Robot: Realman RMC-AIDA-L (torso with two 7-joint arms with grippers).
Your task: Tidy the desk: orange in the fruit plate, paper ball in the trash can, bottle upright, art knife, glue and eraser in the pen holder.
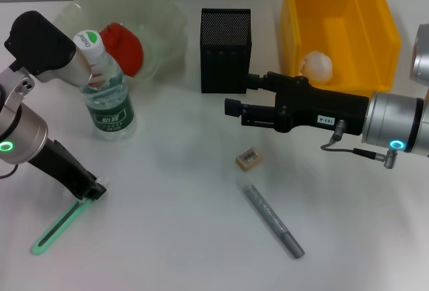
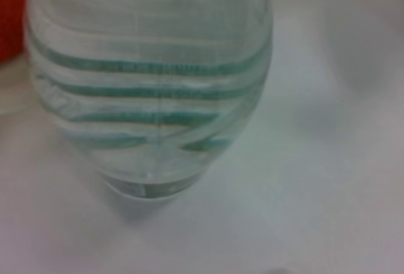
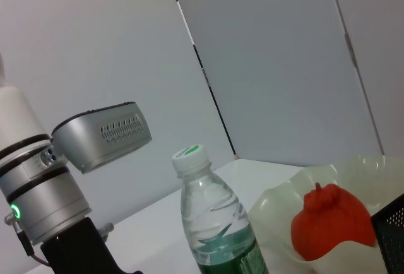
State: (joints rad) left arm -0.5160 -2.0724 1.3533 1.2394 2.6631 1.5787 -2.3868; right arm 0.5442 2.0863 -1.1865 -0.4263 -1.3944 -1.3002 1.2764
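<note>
The left gripper (image 1: 86,70) is seen at the art knife, in front of the bottle (image 1: 107,93), which stands upright near the worktop's left edge; its fingers are closing on the knife. The right gripper (image 1: 236,106) is held above the middle of the worktop (image 1: 174,224), its jaws wide open and nothing held between them. Just behind it the pen holder (image 1: 225,49) is placed, and below it the eraser (image 1: 249,158) and the glue (image 1: 273,220) lie toward the front edge. The art knife (image 1: 57,229) lies at the front left corner. The orange (image 1: 126,46) is seated in the fruit plate (image 1: 164,23) at the far left, and the paper ball (image 1: 316,65) is contained in the trash can (image 1: 342,9) at the far right.
</note>
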